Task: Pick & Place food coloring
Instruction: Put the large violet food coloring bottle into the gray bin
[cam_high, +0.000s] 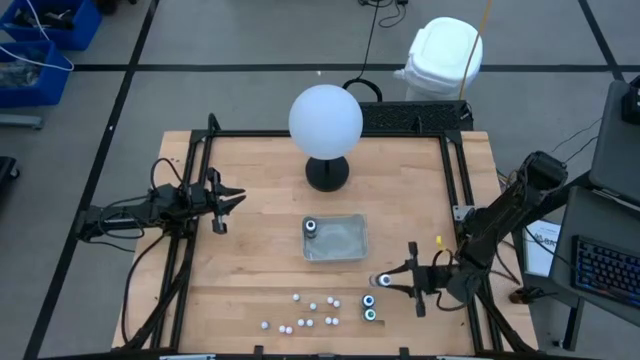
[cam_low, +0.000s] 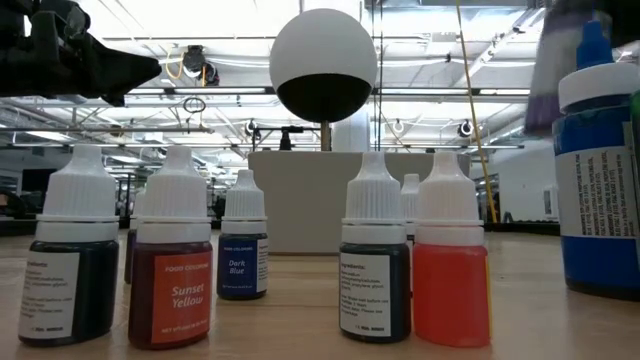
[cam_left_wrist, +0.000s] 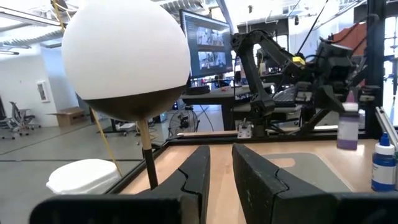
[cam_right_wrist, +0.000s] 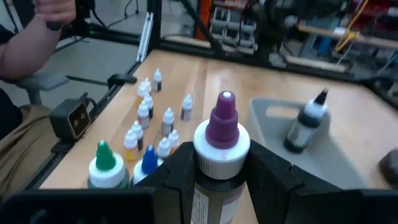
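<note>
Pale wooden tabletop (cam_high: 250, 250) carries tiny white-capped food coloring bottles (cam_high: 310, 312). The right wrist view shows the right gripper (cam_right_wrist: 222, 163) pinching a purple-tipped bottle (cam_right_wrist: 221, 134) (glossy cap). Left gripper (cam_left_wrist: 219, 171), nearly pressed together, hovers empty near the smooth globe (cam_high: 325, 118).

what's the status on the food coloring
Right gripper shut on purple-capped bottle near tray. Left gripper idle at left. One bottle in tray. Nothing in the way.
</note>
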